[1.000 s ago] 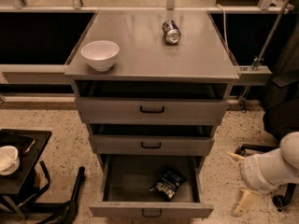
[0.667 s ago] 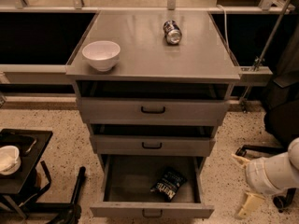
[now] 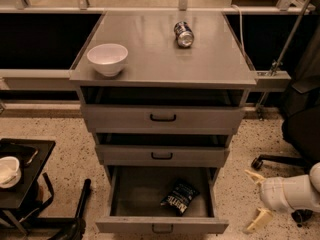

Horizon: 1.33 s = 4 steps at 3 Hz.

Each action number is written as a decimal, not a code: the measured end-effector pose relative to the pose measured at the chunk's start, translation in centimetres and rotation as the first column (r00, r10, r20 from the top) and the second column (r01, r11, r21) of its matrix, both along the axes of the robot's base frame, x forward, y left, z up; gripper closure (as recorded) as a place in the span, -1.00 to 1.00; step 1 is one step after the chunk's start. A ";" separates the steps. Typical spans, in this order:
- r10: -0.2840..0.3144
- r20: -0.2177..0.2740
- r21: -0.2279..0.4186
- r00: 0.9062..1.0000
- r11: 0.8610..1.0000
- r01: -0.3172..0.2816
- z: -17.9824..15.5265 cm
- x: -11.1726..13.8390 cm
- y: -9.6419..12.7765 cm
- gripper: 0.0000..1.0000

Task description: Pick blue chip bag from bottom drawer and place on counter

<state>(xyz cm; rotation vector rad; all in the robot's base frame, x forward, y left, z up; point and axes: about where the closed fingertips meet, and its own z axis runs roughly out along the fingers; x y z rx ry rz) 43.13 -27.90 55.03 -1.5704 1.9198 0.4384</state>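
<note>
The blue chip bag point(image 3: 180, 197) lies flat in the open bottom drawer point(image 3: 162, 225), toward its right side, dark with white lettering. The counter point(image 3: 165, 59) is the grey cabinet top above it. My gripper point(image 3: 256, 198) is at the lower right, over the floor to the right of the bottom drawer and apart from it. Its two pale fingers point(image 3: 254, 176) point left and stand spread wide apart, holding nothing. The white arm point(image 3: 292, 193) runs off the right edge.
A white bowl point(image 3: 107, 59) stands on the counter's front left; a drink can point(image 3: 183, 34) lies on its side at the back. Two shallower drawers are slightly pulled out. A small black side table point(image 3: 22, 176) with a white bowl is at lower left. A chair base point(image 3: 280, 161) is at right.
My gripper and arm have slid slightly down in the view. The bag, the drawers and the things on the counter have not moved among themselves.
</note>
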 end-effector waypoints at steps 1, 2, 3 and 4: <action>0.004 -0.005 0.142 1.000 0.990 -0.003 -6.4 1.7 4.0 -1.00; 0.019 0.000 0.183 1.000 0.983 -0.019 -11.2 3.1 9.0 -1.00; 0.038 0.012 0.158 0.999 0.987 -0.040 -14.1 4.0 13.3 -1.00; 0.071 0.021 0.051 0.997 0.996 -0.072 -17.1 5.3 20.5 -1.00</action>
